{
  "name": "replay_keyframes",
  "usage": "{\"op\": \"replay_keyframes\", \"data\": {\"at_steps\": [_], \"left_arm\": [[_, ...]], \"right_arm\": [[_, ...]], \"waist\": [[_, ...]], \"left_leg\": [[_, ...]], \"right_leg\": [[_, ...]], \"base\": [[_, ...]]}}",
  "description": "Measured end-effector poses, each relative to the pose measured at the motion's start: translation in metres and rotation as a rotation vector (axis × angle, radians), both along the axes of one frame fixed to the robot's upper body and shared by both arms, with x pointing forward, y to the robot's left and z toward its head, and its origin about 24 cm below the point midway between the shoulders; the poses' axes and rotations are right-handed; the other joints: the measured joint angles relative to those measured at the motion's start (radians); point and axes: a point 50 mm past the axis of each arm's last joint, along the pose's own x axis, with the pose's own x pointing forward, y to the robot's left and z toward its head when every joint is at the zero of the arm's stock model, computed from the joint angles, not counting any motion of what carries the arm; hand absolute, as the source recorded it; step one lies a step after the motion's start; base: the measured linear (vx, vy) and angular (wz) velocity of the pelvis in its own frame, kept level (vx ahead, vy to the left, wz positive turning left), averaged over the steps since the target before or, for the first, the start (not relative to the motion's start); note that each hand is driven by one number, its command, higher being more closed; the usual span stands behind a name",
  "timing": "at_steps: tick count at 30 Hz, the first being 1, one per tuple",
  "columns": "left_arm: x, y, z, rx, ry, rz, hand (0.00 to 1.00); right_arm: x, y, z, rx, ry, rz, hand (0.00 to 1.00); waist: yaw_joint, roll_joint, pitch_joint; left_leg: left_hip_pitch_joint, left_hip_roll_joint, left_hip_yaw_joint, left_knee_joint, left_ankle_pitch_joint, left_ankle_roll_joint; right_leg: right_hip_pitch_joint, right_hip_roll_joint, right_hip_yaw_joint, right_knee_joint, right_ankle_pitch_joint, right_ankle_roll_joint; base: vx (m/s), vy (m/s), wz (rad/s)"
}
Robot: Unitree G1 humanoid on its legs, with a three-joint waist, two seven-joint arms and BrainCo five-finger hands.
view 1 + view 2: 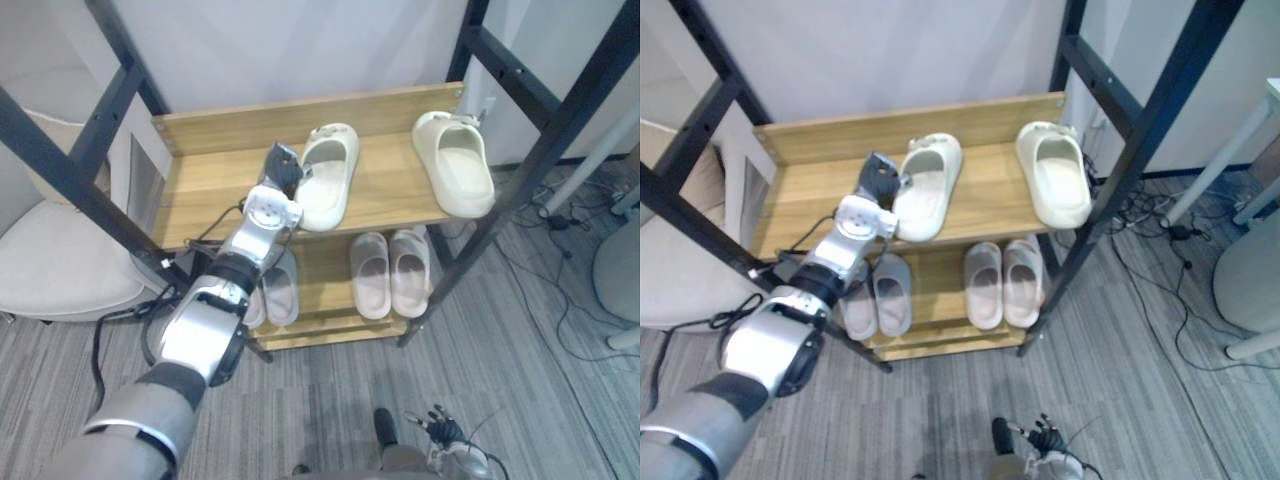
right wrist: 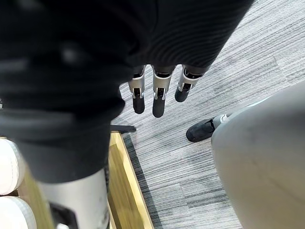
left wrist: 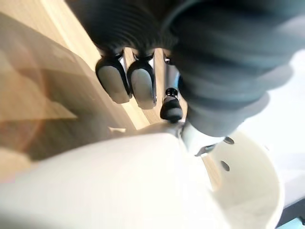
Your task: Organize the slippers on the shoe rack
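left hand [image 1: 283, 168] curls its fingers on the left edge of the left cream slipper [image 1: 328, 180] on the shoe rack's top shelf [image 1: 205, 175], thumb on its rim. the right cream slipper [image 1: 455, 165] lies well apart. right hand [image 2: 159, 93] hangs with straight fingers over the floor.

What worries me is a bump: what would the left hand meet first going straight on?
Probably the rack's back board. The left hand lies beside the left slipper, pointing across bare shelf toward that board; depth is unclear, so it might brush the slipper's side.
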Motion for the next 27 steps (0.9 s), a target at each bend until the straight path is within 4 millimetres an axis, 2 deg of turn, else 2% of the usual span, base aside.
{"op": "replay_keyframes", "data": {"at_steps": [20, 23, 27], "left_arm": [[-0.003, -0.024, -0.003, -0.077, 0.015, -0.024, 1.00], [-0.005, -0.039, -0.002, -0.074, 0.014, -0.067, 1.00], [-0.012, -0.070, 0.000, -0.088, 0.008, -0.158, 1.00]], "right_arm": [[0.000, 0.000, 0.000, 0.009, 0.002, -0.032, 0.00], [-0.001, 0.002, -0.001, 0.016, 0.003, -0.047, 0.00], [-0.003, 0.000, -0.001, 0.024, 0.003, -0.087, 0.00]], "waist": [[-0.009, 0.002, -0.001], [-0.009, 0.002, -0.002], [-0.009, 0.003, -0.003]], "left_leg": [[-0.001, -0.003, -0.006, 0.000, 0.000, 0.001], [-0.002, -0.007, -0.002, 0.001, 0.001, 0.002], [-0.010, -0.017, -0.001, 0.003, 0.004, 0.006]], "right_leg": [[0.002, -0.004, -0.004, 0.000, 0.000, 0.000], [-0.003, -0.007, 0.017, 0.001, 0.002, 0.003], [-0.014, -0.016, 0.029, 0.001, 0.007, 0.010]], "base": [[0.00, 0.000, 0.00], [0.00, -0.004, -0.08], [-0.01, -0.010, -0.05]]}}
